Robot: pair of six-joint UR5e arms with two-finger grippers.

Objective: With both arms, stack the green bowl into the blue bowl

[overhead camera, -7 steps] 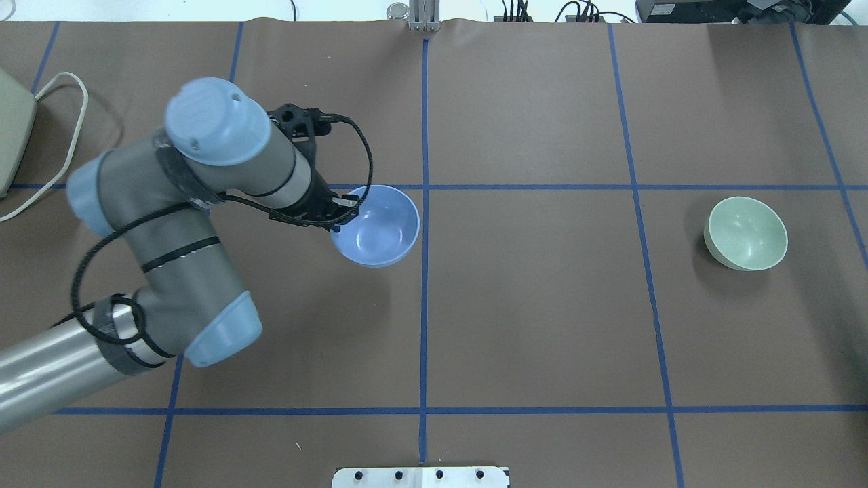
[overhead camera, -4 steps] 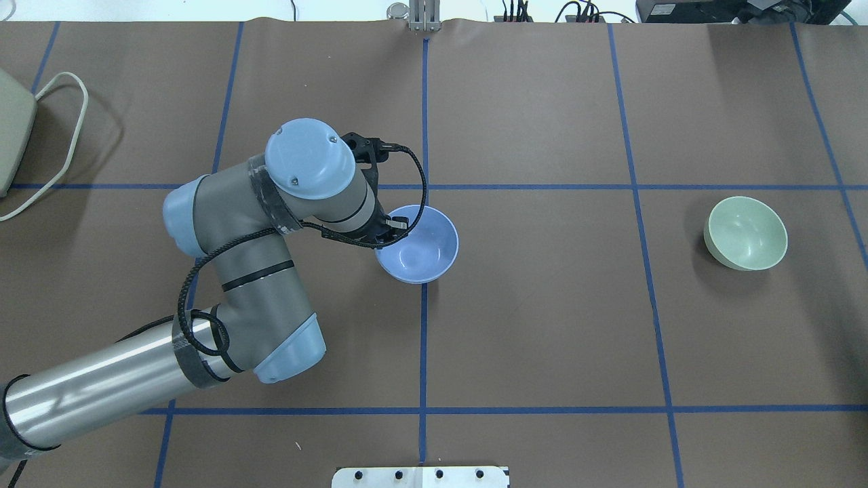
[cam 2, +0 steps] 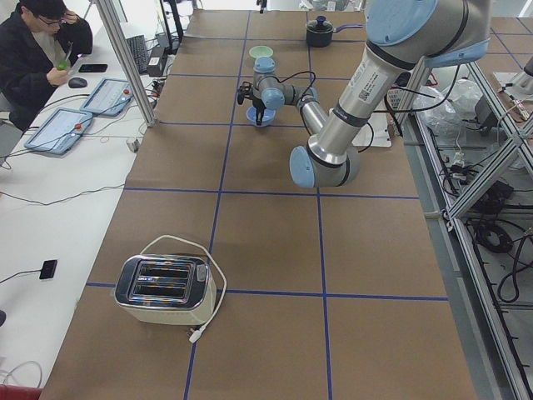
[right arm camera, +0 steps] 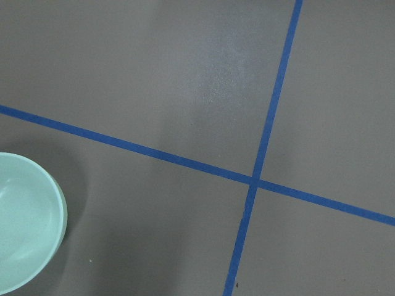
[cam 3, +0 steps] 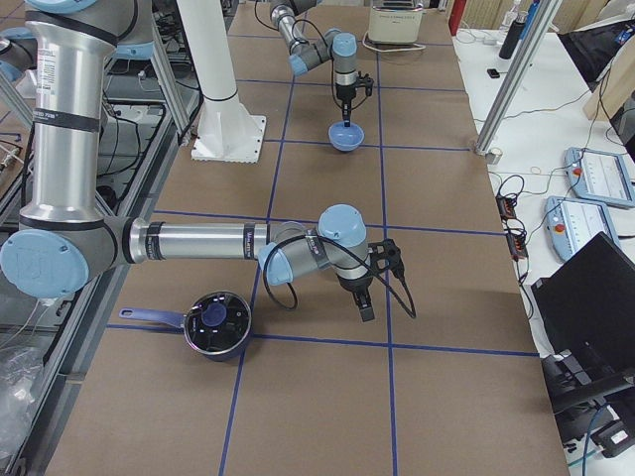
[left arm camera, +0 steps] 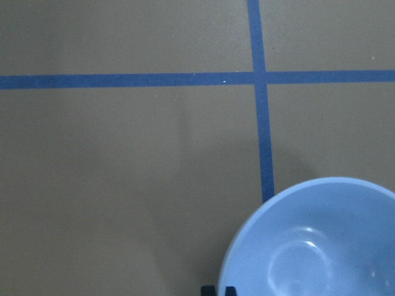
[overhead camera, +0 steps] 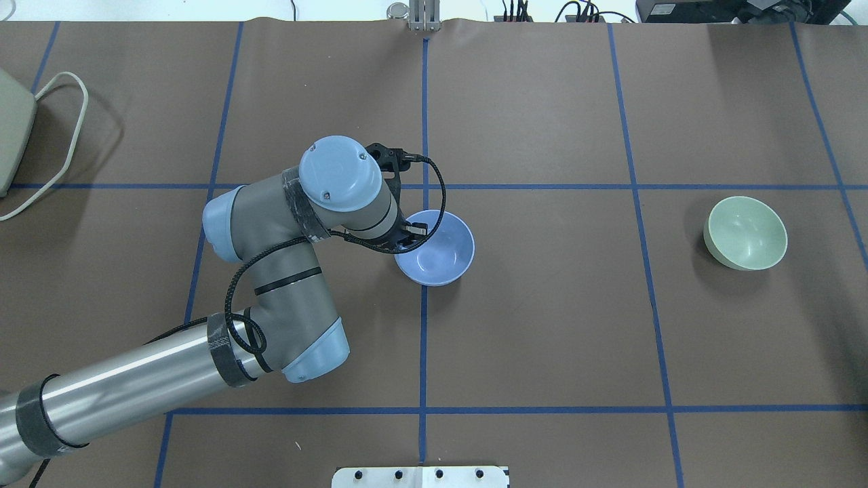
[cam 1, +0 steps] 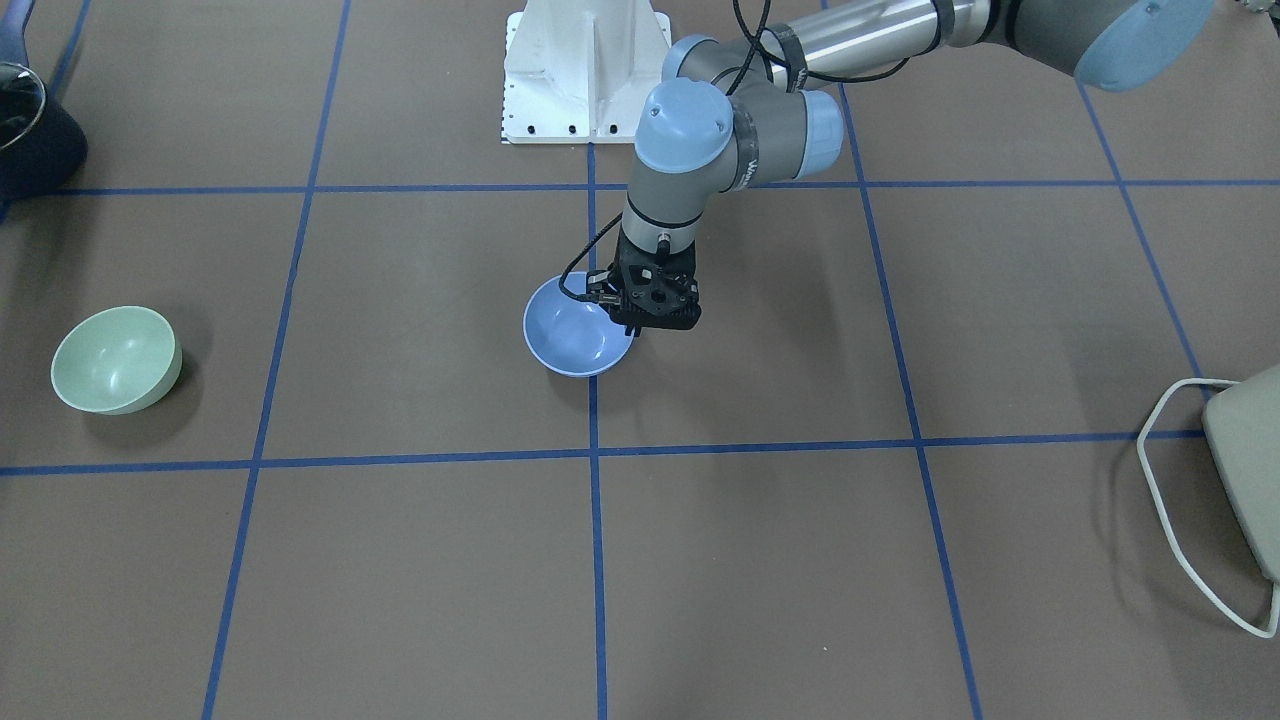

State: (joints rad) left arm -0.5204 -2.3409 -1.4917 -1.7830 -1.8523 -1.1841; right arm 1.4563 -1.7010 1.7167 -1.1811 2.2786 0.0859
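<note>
While left end effector point(overhead camera: 411, 231) grips blue bowl point(overhead camera: 442, 254) rim | bowl moved right onto centre line point(overhead camera: 422, 339)

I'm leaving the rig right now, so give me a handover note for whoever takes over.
The left gripper is shut on the blue bowl at its rim, at the middle of the table.
The right gripper hangs near the green bowl; open or shut, cannot tell.
The green bowl sits ungrasped on the robot's right side.
Done: blue bowl grasped. Left: green bowl into blue bowl.
</note>
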